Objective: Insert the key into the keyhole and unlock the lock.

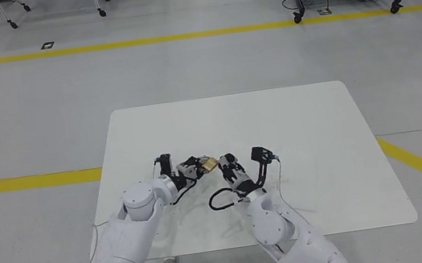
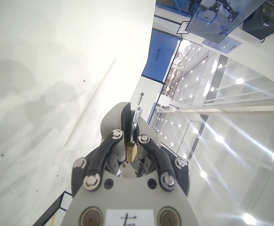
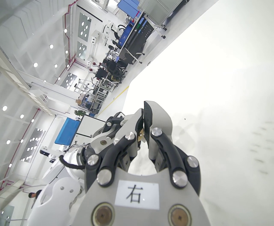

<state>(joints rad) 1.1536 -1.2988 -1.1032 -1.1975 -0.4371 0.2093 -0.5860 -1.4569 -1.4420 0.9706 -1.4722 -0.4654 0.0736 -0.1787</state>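
Left gripper (image 2: 134, 121), low centre in the top view near the table's (image 1: 314, 117) middle, is clamped tight on the brass lock (image 2: 132, 153), with the shackle between its pads. Close against it on the right, the right gripper (image 3: 143, 116) is pinched closed, and I can't tell on what. Bare white surface spreads wide to the right and far edges.

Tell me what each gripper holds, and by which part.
Left gripper clamps the padlock by its silver shackle, brass body away from the palm. Right gripper is shut on something small, probably the key; which part cannot be told.
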